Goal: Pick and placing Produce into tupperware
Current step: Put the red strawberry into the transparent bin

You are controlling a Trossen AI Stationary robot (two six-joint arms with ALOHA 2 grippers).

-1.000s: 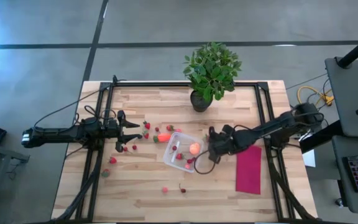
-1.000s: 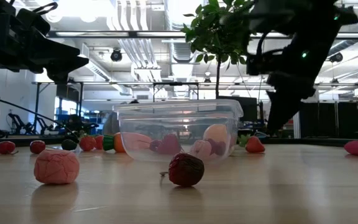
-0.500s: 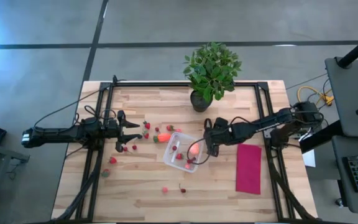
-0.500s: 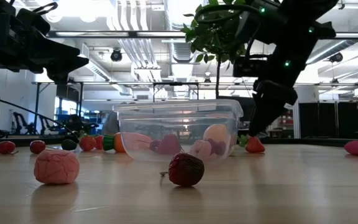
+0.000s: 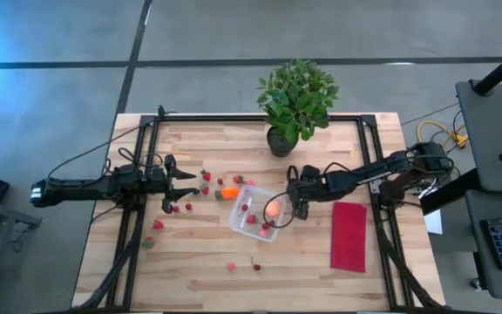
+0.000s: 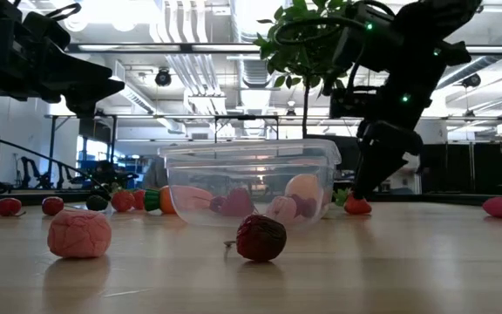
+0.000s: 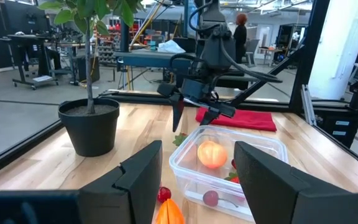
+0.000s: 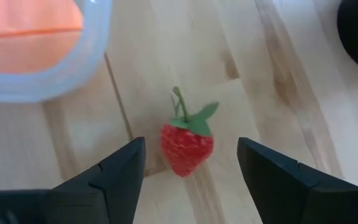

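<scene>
Looking straight down on the table, we find the right gripper [image 5: 295, 206] just beside the far right corner of the tupperware [image 5: 255, 212], its fingers spread wide and empty, with a small red strawberry [image 8: 187, 147] lying on the wood between them, just outside the container's rim. In the low view the same berry [image 6: 356, 206] rests on the table under that gripper [image 6: 366, 187]. Inside the tupperware we see the round orange-pink fruit [image 5: 273, 208] and a few small red pieces [image 5: 252, 220], though how many we cannot quite count. The orange-red piece with green top [image 5: 228, 193] lies on the table just beside the container's left side, and loose red berries [image 5: 176, 208] are scattered across the table. The left gripper [image 5: 184, 184] hangs over the left part of the table, well apart from the container, its fingers [image 7: 143, 175] wide apart and holding nothing. The potted plant [image 5: 295, 100] stands at the far edge and the magenta cloth [image 5: 349, 235] lies to the right.
</scene>
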